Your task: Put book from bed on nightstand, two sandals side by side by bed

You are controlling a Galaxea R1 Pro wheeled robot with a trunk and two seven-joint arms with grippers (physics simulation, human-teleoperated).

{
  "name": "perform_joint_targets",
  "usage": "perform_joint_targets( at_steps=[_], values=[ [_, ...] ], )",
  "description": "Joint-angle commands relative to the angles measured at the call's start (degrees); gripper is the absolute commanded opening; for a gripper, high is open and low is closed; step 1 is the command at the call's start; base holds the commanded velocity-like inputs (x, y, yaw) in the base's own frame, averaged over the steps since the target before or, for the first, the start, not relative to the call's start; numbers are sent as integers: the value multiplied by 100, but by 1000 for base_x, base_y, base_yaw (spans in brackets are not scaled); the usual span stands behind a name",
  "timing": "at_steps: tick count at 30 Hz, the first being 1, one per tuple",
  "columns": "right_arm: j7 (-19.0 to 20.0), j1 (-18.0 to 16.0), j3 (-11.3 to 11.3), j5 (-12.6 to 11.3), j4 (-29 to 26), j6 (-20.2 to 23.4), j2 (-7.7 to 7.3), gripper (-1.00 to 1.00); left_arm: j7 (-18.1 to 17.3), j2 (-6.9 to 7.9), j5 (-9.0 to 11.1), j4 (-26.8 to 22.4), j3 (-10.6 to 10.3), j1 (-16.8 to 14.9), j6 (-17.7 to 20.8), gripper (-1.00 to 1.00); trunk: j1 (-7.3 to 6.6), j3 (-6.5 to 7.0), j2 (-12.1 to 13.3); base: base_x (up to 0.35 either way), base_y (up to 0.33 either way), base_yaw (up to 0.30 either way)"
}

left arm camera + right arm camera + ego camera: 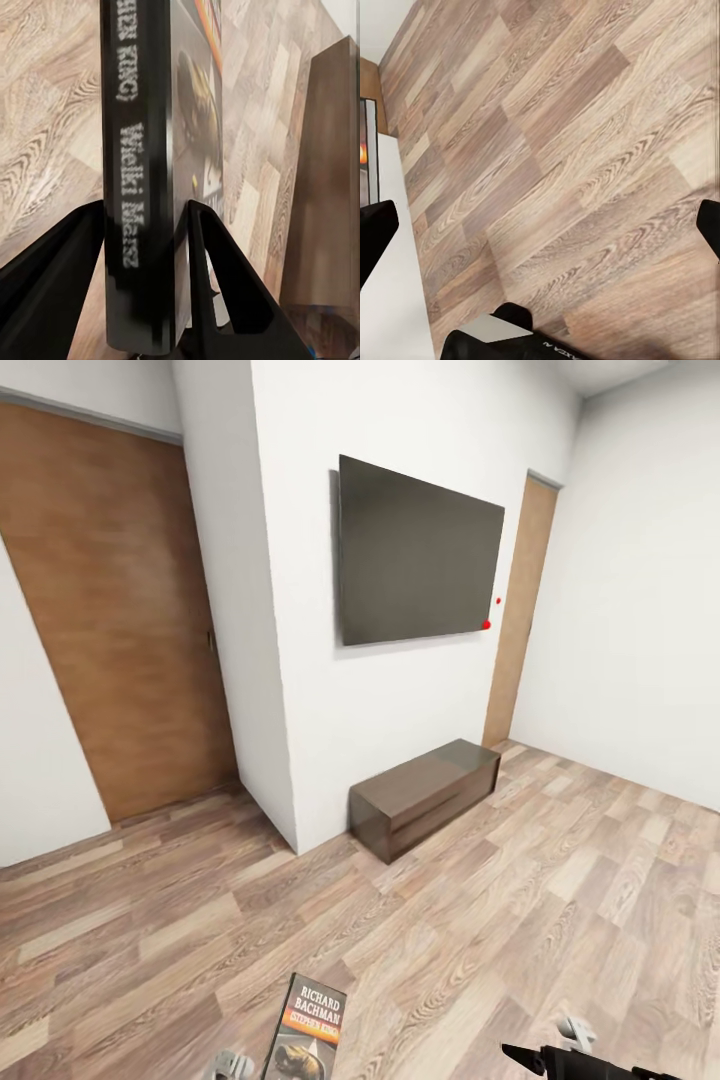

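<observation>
The book (312,1025), a dark paperback with white "Richard Bachman" lettering and an orange band, hangs above the wood-plank floor at the bottom of the head view. My left gripper (142,210) is shut on it, with the black spine (139,150) clamped between the two black fingers. My right gripper (560,1055) is low at the right, open, its fingers (375,225) spread wide over bare floor and holding nothing. The bed, the nightstand and the two sandals are out of view.
A long low dark dresser (425,795) stands against the white wall under a wall-mounted black screen (415,555). One wooden door (110,620) is at the left, another (520,610) in the far corner. Open plank floor (500,920) lies ahead.
</observation>
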Motion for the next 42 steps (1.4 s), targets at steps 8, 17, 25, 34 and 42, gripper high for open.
perform_joint_targets(
  at_steps=[8, 17, 25, 34, 42],
  values=[
    [12, -5, 35, -59, -3, 57, -2, 100, -34, 4, 31, -1, 12, -4, 42, -100, 0, -7, -5, 1, 0, -227],
    [10, -5, 35, -59, -3, 55, -2, 100, -35, 2, 31, -1, 12, -4, 43, -100, 0, -7, -5, 0, 0, -228],
    [9, -5, 35, -59, -3, 57, -2, 100, -36, 3, 31, -1, 12, -3, 42, -100, 0, -7, -5, 0, 0, -232],
    [9, -5, 35, -59, -3, 55, -2, 100, -32, 4, 31, 0, 12, -5, 42, -100, 0, -7, -5, 0, 0, -232],
    [9, -5, 35, -59, -3, 54, -2, 100, -35, 5, 31, -1, 12, -6, 42, -100, 0, -7, -5, 0, 0, -232]
  ],
)
